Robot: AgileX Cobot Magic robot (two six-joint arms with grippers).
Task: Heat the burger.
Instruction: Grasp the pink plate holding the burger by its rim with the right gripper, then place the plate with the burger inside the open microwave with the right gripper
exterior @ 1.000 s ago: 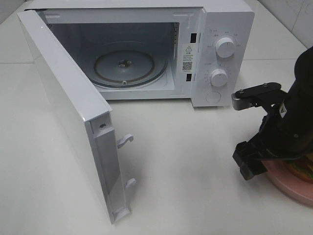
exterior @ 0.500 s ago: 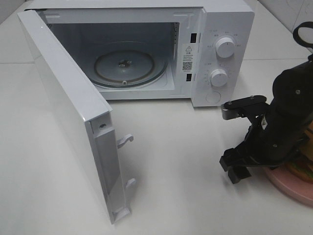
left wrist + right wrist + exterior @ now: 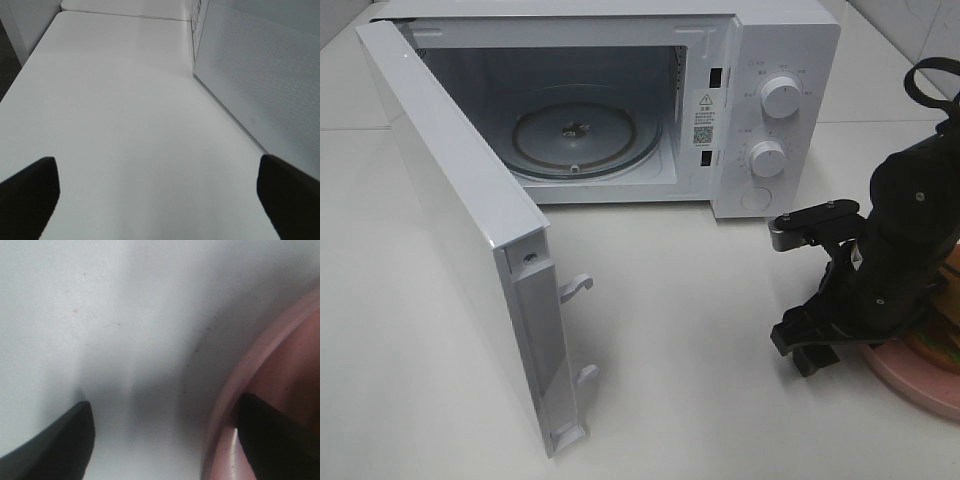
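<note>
Where the burger (image 3: 948,345) lies, high view: on the pink plate (image 3: 918,385), just beyond the right gripper (image 3: 807,348), largely hidden.
Left wrist: left gripper (image 3: 160,195) parted, only table (image 3: 125,100) between its jaws.
Right wrist: jaws parted, plate rim (image 3: 231,395) between them.
Handling: probably light, soft, loosely stacked; grip the plate rim.

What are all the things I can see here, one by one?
microwave: one, white, back of the table, door swung open
glass turntable: one, clear, inside the microwave
knobs: two, white, on the microwave's front panel, one above the other
plate: one, pink, at the table's right edge
burger: one, brown and green, on the plate, mostly hidden by the arm
table: one, white, under everything
right end effector: one, black, open, at the plate rim
left end effector: one, dark, open, above the table beside the door
</note>
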